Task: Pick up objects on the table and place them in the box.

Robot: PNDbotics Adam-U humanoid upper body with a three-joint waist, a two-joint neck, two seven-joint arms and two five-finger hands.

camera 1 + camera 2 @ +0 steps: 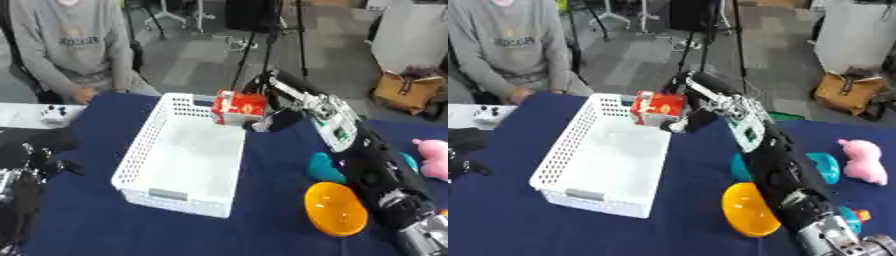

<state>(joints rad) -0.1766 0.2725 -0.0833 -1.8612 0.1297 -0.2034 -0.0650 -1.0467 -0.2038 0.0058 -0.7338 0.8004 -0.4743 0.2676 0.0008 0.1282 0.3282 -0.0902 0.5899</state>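
A white slotted basket [140,150] stands on the dark blue table, and nothing shows inside it. A red and white carton [238,107] hangs over the basket's far right corner. My right hand [282,120] is shut on its right side, and the arm reaches in from the lower right. My left hand [39,147] is a dark shape at the left edge, away from the basket.
Right of the basket lie an orange bowl [335,208], a teal piece [325,167], a pink plush toy [861,161], a blue round thing [826,167] and a small orange and blue item [855,217]. A white device [54,114] sits far left.
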